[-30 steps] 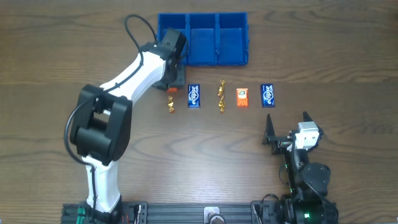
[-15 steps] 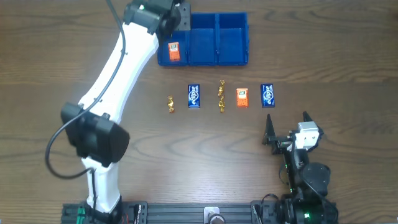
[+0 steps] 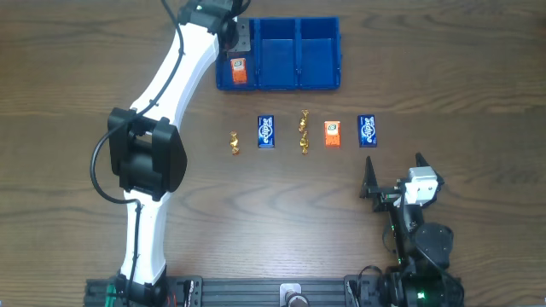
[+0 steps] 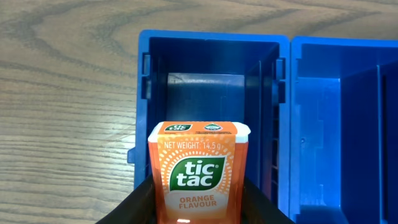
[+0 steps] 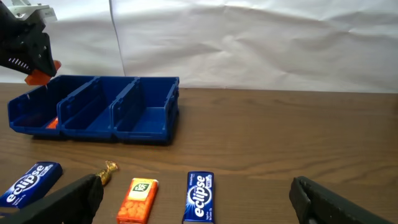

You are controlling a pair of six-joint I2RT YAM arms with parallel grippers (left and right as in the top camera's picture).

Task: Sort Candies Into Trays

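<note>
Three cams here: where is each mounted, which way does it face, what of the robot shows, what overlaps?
Top: fixed overhead, looking down on table; both arms show, left one extended to tray, right one near its base.
Left wrist: on left arm, looking down into tray's left compartment; left gripper at bottom edge, shut on orange box.
Right wrist: on right arm, low, facing across candies toward tray; right gripper open at bottom edge.
Shared: all three see tray; top and right wrist both see candies.
</note>
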